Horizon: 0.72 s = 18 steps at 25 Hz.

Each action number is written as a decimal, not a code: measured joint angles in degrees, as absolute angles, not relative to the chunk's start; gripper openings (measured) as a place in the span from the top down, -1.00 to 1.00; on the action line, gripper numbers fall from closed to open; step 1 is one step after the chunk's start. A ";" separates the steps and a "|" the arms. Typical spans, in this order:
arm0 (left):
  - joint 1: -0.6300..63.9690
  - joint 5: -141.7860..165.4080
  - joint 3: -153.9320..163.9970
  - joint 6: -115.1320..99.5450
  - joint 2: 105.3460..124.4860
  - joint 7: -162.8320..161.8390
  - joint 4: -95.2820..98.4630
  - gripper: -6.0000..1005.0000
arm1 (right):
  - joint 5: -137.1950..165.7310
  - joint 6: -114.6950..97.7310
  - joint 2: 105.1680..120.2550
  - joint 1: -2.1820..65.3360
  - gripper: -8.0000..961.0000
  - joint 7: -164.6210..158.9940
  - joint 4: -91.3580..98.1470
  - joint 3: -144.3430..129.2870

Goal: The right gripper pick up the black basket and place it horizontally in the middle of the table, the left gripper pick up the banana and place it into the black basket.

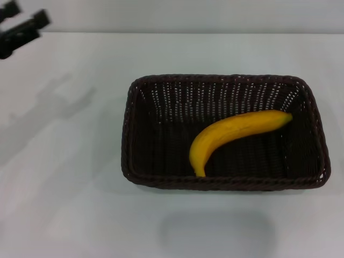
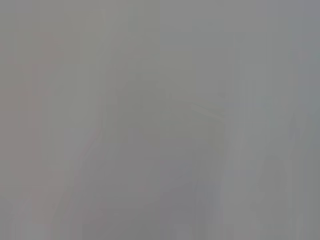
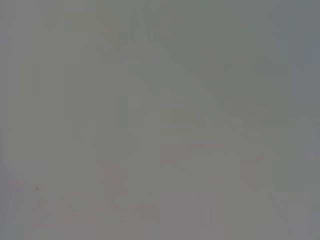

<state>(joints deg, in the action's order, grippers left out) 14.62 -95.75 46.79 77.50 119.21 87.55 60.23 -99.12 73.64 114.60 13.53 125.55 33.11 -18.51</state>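
The black basket (image 1: 223, 131) lies lengthwise across the white table (image 1: 64, 177), slightly right of the middle. The yellow banana (image 1: 236, 134) lies inside it on the basket floor, its stem end toward the near rim and its other end toward the far right corner. My left gripper (image 1: 31, 14) is at the far left corner of the head view, well away from the basket, with its black fingers apart and nothing between them. My right gripper is out of view. Both wrist views show only plain grey.
The left arm's shadow falls on the table (image 1: 59, 102) left of the basket. The table's far edge meets a pale wall (image 1: 188, 16) at the back.
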 joint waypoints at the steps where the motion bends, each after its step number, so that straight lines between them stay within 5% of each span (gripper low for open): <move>1: 11.90 -102.83 46.76 76.63 119.21 95.53 55.41 -0.78 | -99.12 73.55 114.60 13.54 -0.36 125.64 33.11 -18.43; 18: 8.48 -122.70 46.76 75.16 119.29 121.81 36.97 -0.78 | -99.14 73.29 114.69 14.02 -0.36 127.74 32.61 -17.75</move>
